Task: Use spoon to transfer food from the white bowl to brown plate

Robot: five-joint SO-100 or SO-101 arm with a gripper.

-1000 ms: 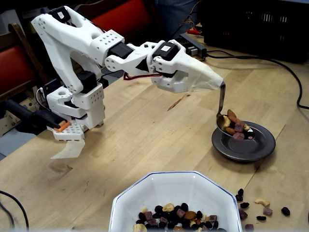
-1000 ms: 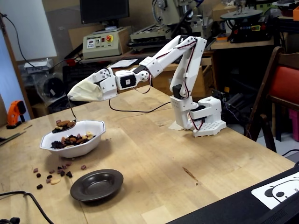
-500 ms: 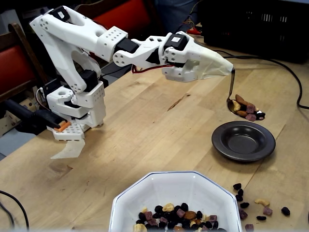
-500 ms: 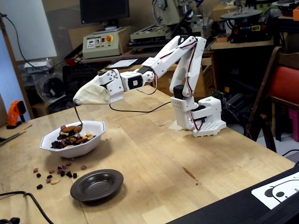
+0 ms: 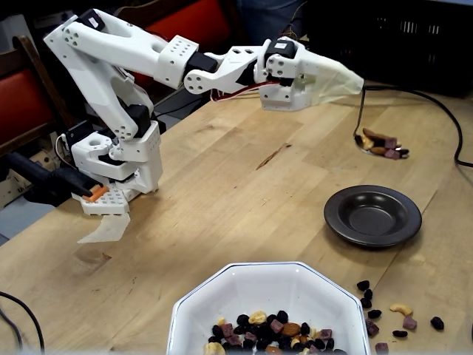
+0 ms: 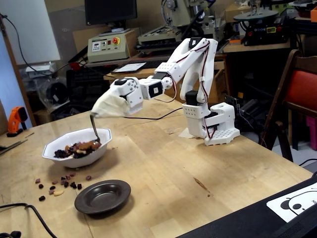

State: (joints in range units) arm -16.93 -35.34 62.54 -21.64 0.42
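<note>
Fixed views give me two angles on one arm, one spoon, one bowl and one plate. My gripper (image 5: 353,83) is wrapped in a cream cloth cover, so I cannot see the jaws themselves; the thin handle of the spoon (image 5: 361,126) comes out from the tip of the cover and hangs down, so the claw is holding it. The spoon (image 6: 95,133) carries a small heap of food (image 5: 380,143): I count about five pieces, brown, tan and purple-pink. In a fixed view the loaded spoon is in the air beyond the plate (image 5: 373,215) and apart from it; in the other the spoon end is low, at the food inside the bowl (image 6: 77,151). The two views do not agree, so I cannot tell which is right. The plate (image 6: 102,197) is empty. The bowl (image 5: 270,310) holds more food. About nine loose pieces (image 5: 392,314) lie on the table (image 5: 244,200) between bowl and plate.
</note>
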